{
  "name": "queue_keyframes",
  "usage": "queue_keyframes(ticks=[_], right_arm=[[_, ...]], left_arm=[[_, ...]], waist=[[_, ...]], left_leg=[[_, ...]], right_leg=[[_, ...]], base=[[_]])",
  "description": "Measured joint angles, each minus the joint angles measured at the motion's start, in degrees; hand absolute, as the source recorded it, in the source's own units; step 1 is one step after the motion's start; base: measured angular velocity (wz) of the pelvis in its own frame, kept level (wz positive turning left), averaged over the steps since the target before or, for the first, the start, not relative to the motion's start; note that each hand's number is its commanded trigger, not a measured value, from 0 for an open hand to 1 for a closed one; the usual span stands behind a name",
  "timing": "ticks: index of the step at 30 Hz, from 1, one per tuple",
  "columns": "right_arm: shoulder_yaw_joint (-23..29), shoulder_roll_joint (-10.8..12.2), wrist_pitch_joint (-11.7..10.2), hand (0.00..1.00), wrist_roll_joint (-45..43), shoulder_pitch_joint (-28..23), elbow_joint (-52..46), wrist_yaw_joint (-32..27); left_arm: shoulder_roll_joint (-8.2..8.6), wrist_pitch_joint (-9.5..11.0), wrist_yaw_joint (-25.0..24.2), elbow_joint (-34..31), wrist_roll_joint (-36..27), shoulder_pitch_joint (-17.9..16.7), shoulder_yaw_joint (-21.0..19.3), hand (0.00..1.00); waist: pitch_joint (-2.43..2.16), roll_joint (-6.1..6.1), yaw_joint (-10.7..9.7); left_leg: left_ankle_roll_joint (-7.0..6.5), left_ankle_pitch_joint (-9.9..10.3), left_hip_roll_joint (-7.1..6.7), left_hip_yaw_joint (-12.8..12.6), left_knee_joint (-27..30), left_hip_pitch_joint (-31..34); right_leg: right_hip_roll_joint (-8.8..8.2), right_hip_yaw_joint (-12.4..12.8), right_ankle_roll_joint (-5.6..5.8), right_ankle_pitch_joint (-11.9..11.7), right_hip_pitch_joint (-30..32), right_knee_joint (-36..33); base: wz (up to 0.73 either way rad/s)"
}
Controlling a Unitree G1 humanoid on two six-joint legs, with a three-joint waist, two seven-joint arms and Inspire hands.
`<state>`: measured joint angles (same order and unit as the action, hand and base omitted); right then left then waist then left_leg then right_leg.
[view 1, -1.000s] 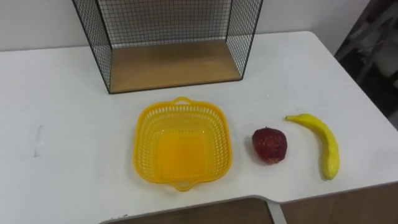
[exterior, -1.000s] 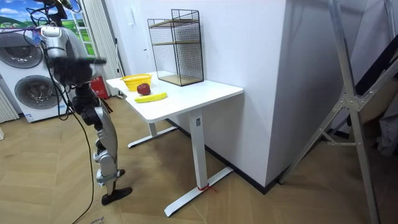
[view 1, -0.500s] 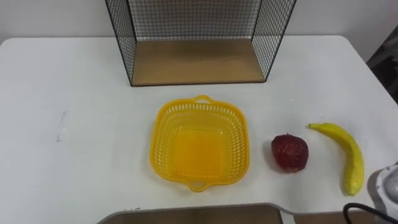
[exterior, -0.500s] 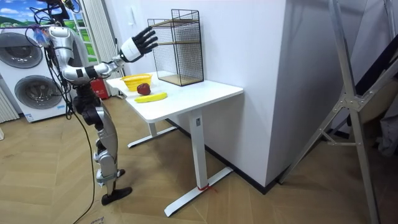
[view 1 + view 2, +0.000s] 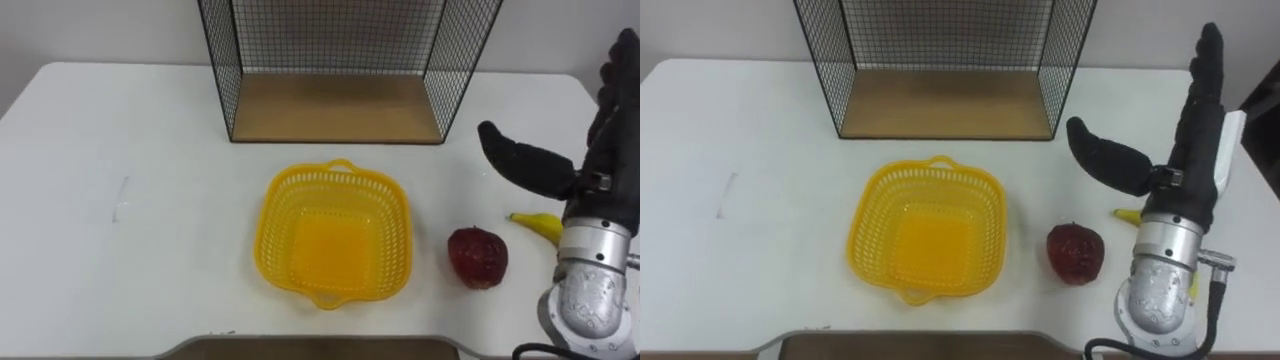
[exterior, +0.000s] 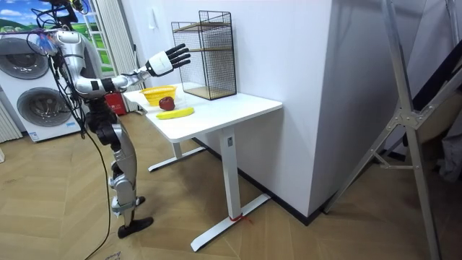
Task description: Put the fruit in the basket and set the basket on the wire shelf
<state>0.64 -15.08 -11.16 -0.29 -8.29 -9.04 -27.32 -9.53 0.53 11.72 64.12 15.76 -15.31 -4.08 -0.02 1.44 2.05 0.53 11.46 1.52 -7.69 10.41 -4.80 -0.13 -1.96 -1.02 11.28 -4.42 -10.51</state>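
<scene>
Fruit is what my right hand [image 5: 1195,150] is after. It hangs above the table's [image 5: 130,150] right side with fingers straight, thumb spread wide, holding nothing.

Just beneath my wrist lies the banana [image 5: 535,226]; only its stem end peeks out, the rest is hidden behind my forearm. I judge it light and easily bruised, best taken across its middle with a gentle wrap.

Left of it, apart from it, sits the red fruit [image 5: 478,257], rounded and rough-skinned. It may roll, so I would come down from above and close round its sides. What kind it is I cannot tell.

Further left is the yellow basket [image 5: 280,215], empty, probably light and a bit flexible, with small tabs at its near and far rims. Beyond stands the wire shelf [image 5: 335,107], its top cut off.
</scene>
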Motion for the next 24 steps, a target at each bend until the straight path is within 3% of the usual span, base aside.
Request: queue_keyframes(ticks=[2, 3, 11, 24], right_arm=[[-0.4, 0.0, -0.1, 0.0, -0.6, -0.1, 2.1, 0.2], [-0.6, 0.1, 0.0, 0.0, -1.4, -0.3, 4.0, 0.9], [-0.9, 0.3, 0.9, 0.0, -2.5, -4.4, 5.4, 5.1], [-0.9, 1.8, 1.1, 0.0, -2.6, -6.3, 6.9, 8.2]], left_arm=[[-0.01, 0.0, 0.0, 0.0, 0.0, -0.1, 0.1, 0.0], [0.0, 0.0, 0.0, 0.0, 0.1, -0.1, 0.0, 0.0], [0.01, -0.1, 0.0, 0.1, 0.1, -0.3, 0.0, 0.0], [0.03, -0.2, 0.0, 0.0, 0.1, 0.0, 0.0, 0.0]], waist=[[0.11, -0.42, 0.0], [-0.15, -0.19, 0.0], [-0.24, -0.75, -0.2], [-0.17, -0.44, -1.8]], left_leg=[[0.0, 0.0, 0.0, 0.0, 0.0, -0.5], [0.0, 0.0, -0.01, 0.0, 0.0, -0.6], [-0.02, 0.0, -0.02, -0.2, -0.8, -0.8], [-0.01, 0.0, -0.04, -0.6, -0.9, -0.9]], right_leg=[[0.0, 0.1, 0.01, 0.0, -0.5, 0.1], [-0.01, 0.1, 0.02, 0.0, -0.5, 0.0], [0.04, 0.0, 0.07, 0.0, -0.4, -0.1], [0.0, 0.2, 0.08, 0.0, -0.2, 0.1]], base=[[0.0], [0.0], [-0.01], [-0.01]])
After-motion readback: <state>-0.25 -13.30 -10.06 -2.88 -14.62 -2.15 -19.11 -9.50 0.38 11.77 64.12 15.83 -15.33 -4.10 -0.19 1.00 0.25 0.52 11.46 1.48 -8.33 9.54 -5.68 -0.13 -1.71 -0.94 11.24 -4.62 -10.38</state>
